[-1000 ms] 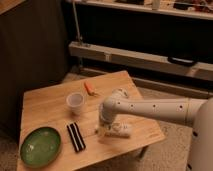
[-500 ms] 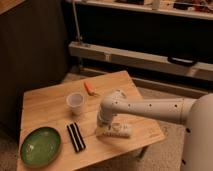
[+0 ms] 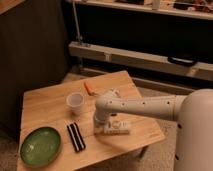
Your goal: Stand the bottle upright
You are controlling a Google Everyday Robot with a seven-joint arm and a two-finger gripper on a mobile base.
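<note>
Working from the near edge of the bench (image 3: 145,135) outward, we pass the green plate (image 3: 40,146) and the dark flat bar (image 3: 76,136) before reaching our target. The bottle (image 3: 117,127) lies on its side just right of the bar, and our gripper (image 3: 103,125) sits low at its left end with the jaws clenched, apparently around that end, though the wrist hides the contact. To do this well, we judge that we should lift only slightly, pivot the body about its base, and keep the grip firm until the base sits flat. Farther back stand the white cup (image 3: 75,100) and the small orange object (image 3: 89,88), well apart from our swing.
</note>
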